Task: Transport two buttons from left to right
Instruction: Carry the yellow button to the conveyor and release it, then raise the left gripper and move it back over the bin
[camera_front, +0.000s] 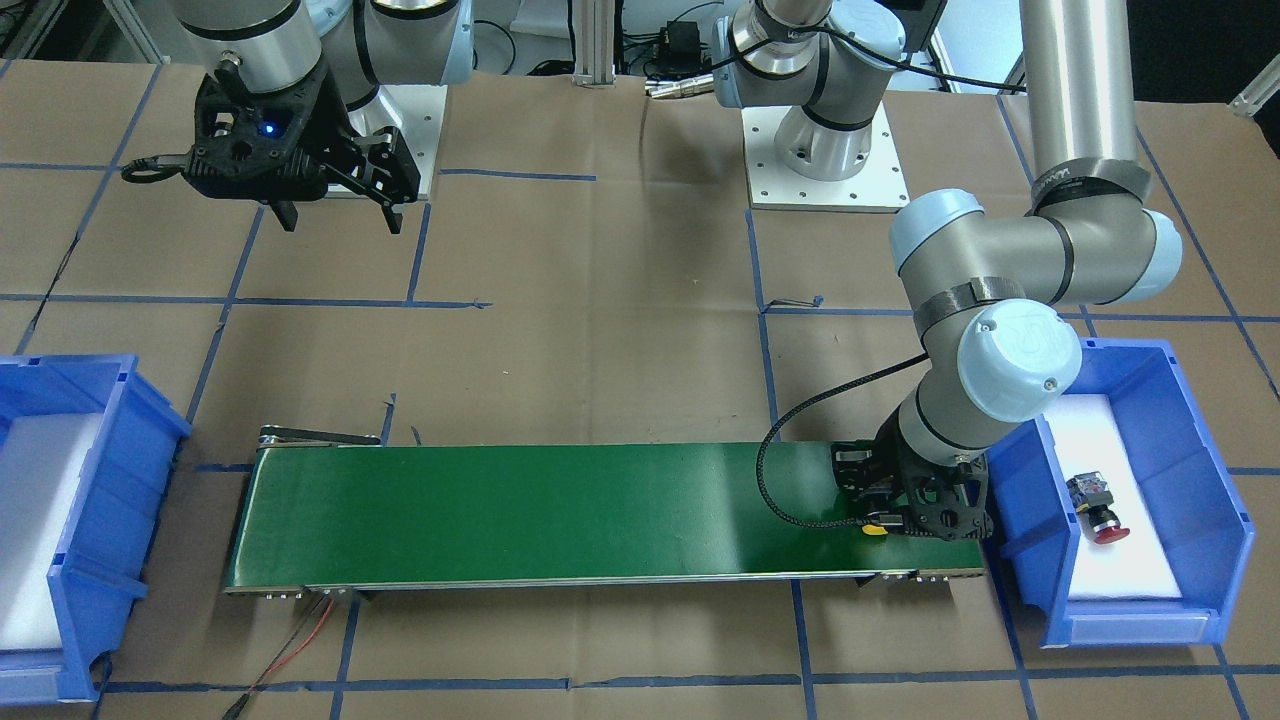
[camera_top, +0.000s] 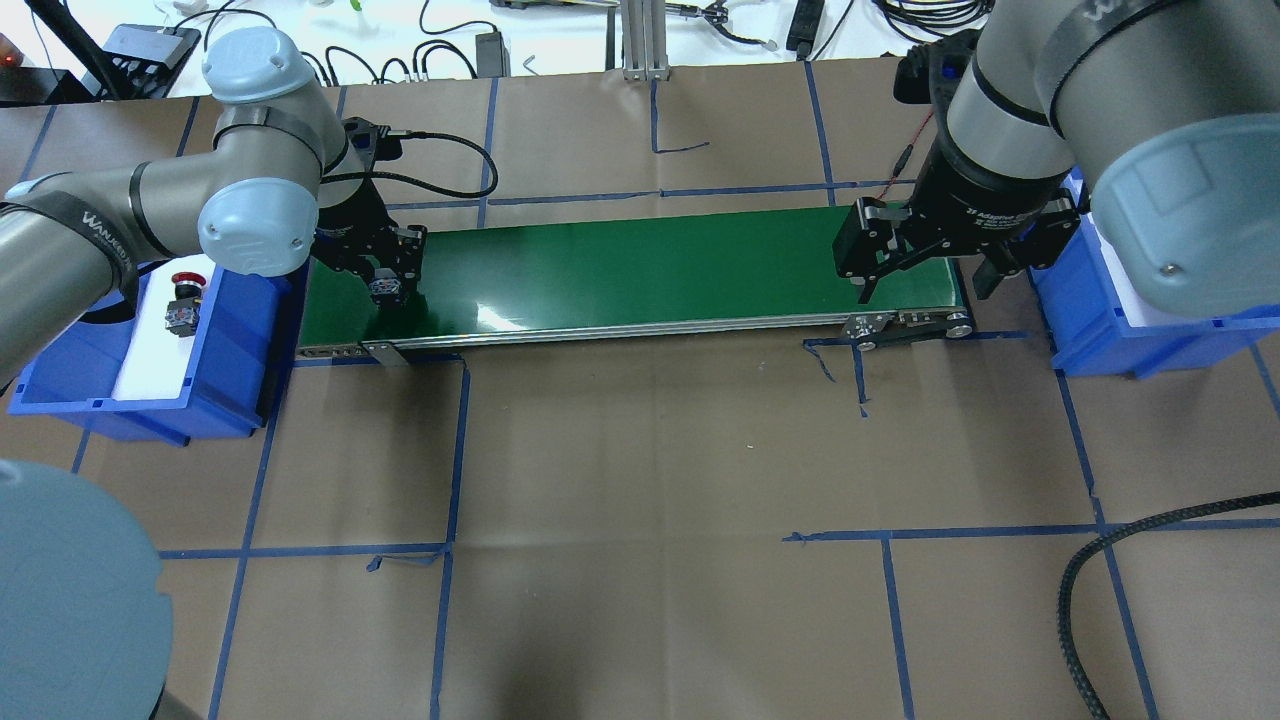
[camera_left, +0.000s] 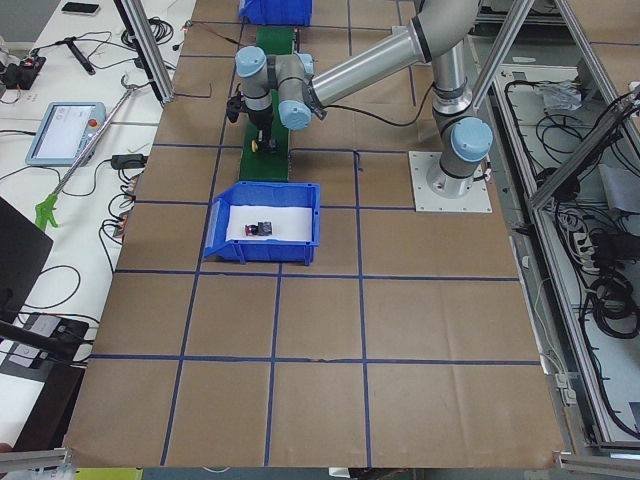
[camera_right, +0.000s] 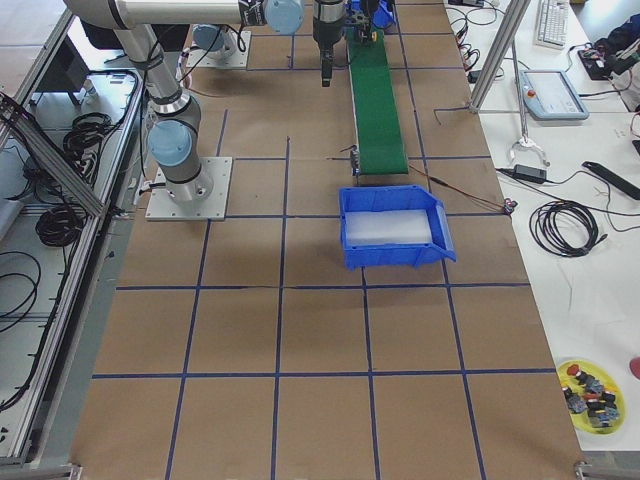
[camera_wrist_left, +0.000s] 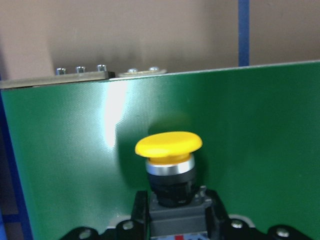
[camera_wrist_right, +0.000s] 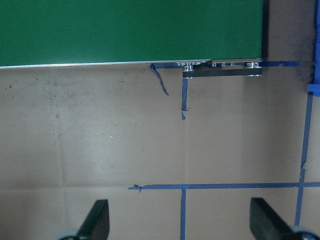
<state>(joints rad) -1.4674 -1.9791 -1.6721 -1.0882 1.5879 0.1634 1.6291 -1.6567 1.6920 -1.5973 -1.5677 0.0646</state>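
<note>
The yellow-capped button (camera_wrist_left: 169, 145) is between the fingers of my left gripper (camera_front: 872, 520), which is opening low over the left end of the green conveyor belt (camera_top: 650, 270). I cannot tell whether the button touches the belt. In the overhead view the left gripper (camera_top: 385, 288) is beside the left blue bin (camera_top: 230, 340). The red-capped button (camera_front: 1097, 510) lies on the white foam in that bin and also shows in the overhead view (camera_top: 185, 295). My right gripper (camera_top: 915, 275) hangs open and empty over the bare table beside the belt's right end; its fingers (camera_wrist_right: 97, 217) are spread wide.
A second blue bin (camera_front: 110, 480) with white foam stands past the belt's right end, nothing in it that I can see. Red wires (camera_front: 300, 640) trail from the belt there. A black cable (camera_top: 1150, 540) lies on the paper-covered table. The arm base plates (camera_front: 825, 160) are behind the belt.
</note>
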